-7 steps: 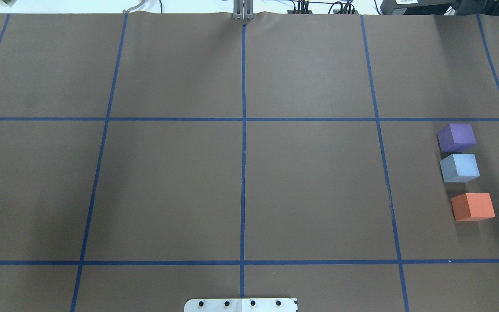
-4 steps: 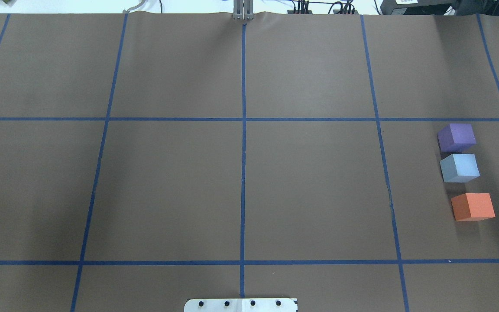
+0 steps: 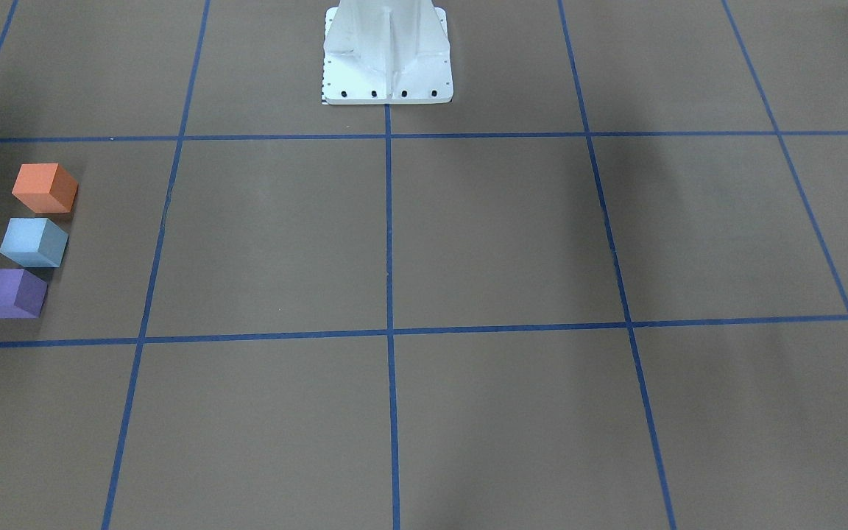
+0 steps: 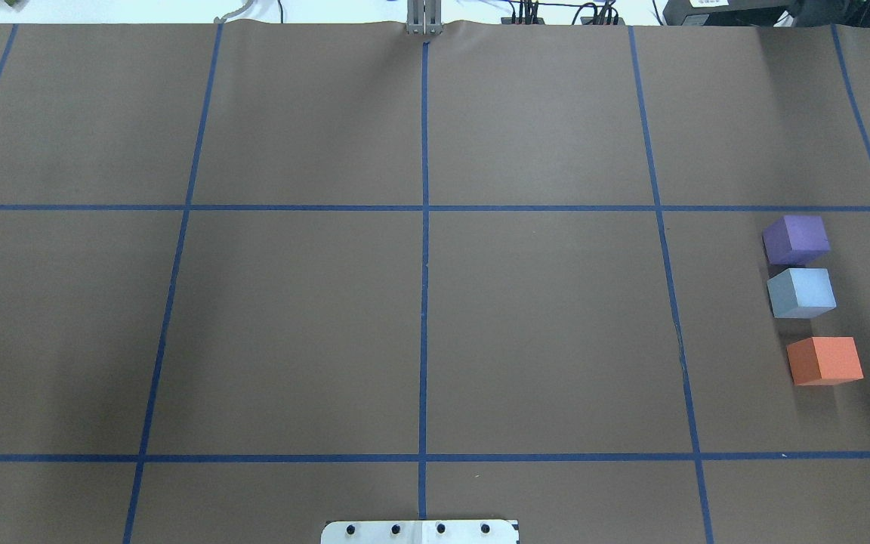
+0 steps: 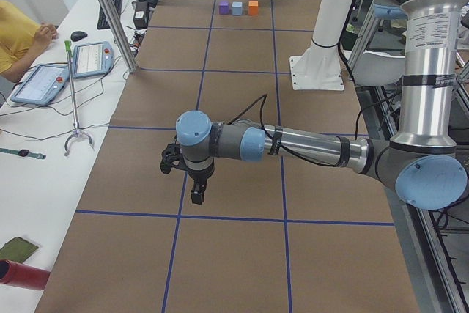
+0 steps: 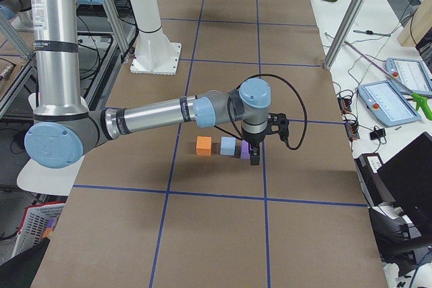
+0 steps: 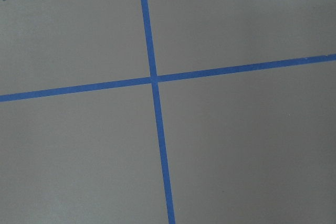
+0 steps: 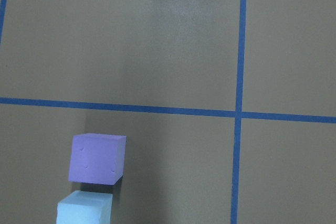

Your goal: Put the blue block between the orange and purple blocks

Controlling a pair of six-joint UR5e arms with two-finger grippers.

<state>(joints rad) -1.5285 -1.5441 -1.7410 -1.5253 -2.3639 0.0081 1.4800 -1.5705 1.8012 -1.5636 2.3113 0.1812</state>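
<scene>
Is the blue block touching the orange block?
No, bare table shows between the blue block and the orange block.

Blue block (image 4: pixel 801 292), orange block (image 4: pixel 825 360), purple block (image 4: pixel 796 239): all matt and foam-like. The tabletop (image 4: pixel 541 325) is smooth, matt brown paper under blue tape lines (image 4: pixel 424 302).

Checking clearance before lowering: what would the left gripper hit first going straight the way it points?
Probably just the brown table cover near a blue tape crossing. The left gripper points down, and its wrist view shows only those below.
</scene>
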